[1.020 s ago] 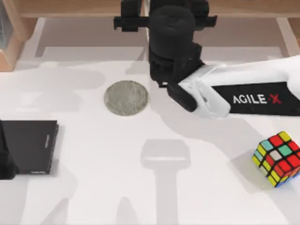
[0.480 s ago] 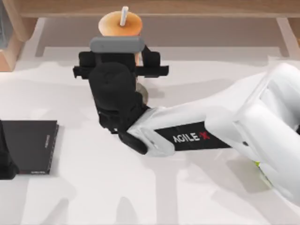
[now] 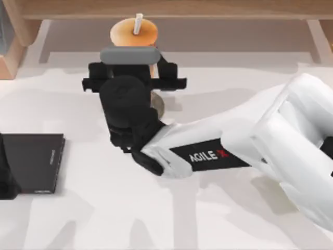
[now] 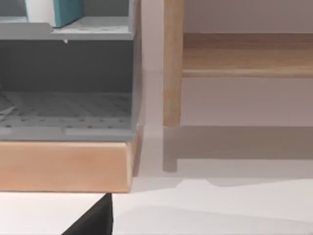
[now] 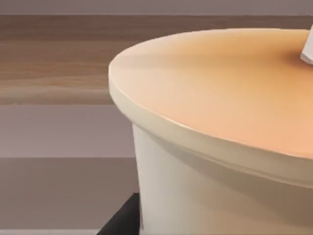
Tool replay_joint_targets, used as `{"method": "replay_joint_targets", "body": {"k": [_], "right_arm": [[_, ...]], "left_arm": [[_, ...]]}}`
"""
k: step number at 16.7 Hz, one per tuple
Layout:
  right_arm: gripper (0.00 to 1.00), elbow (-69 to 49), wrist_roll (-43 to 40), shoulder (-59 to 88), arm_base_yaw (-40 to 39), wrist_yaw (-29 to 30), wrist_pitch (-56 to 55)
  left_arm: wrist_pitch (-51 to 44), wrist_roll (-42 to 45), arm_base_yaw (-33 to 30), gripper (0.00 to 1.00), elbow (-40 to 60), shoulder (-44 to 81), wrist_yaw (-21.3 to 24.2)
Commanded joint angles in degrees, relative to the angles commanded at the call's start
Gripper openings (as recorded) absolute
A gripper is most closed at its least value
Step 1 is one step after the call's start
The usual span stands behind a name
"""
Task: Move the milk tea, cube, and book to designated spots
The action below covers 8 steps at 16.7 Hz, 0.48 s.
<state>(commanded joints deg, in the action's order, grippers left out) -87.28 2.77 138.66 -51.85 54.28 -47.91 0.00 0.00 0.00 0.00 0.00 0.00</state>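
Note:
The milk tea [image 3: 133, 32] shows its orange lid and white straw at the back of the table, left of centre. My right gripper [image 3: 131, 65] is shut on the cup, and its black wrist covers most of the round grey disc [image 3: 159, 105]. Up close, the right wrist view shows the cup's lid [image 5: 230, 93] with the straw [image 5: 308, 49] at its edge. The flat black slab [image 3: 32, 161] lies at the left. The book [image 4: 68, 11], light blue with white pages, stands on a grey shelf. My right arm hides the cube. My left gripper [image 3: 5, 179] is parked at the left edge beside the slab.
A wooden ledge [image 3: 218, 9] runs along the back of the table. A wood-framed grey shelf unit [image 4: 66, 117] stands at the back left, with a wooden post [image 4: 172, 63] beside it. My white right arm [image 3: 270, 151] crosses the right half of the table.
My right arm swung left from the back middle to above the grey disc, carrying the milk tea. It now covers the disc and the cube. In the last half second it barely moved.

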Motion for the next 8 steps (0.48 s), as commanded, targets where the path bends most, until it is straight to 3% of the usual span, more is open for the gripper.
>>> {"method": "replay_joint_targets", "body": {"k": [8], "right_arm": [[0.0,0.13,-0.03,2.18,-0.12,0.11,-2.58]], "left_arm": [[0.0,0.0,0.0,1.0,0.0,0.0,0.0]]}}
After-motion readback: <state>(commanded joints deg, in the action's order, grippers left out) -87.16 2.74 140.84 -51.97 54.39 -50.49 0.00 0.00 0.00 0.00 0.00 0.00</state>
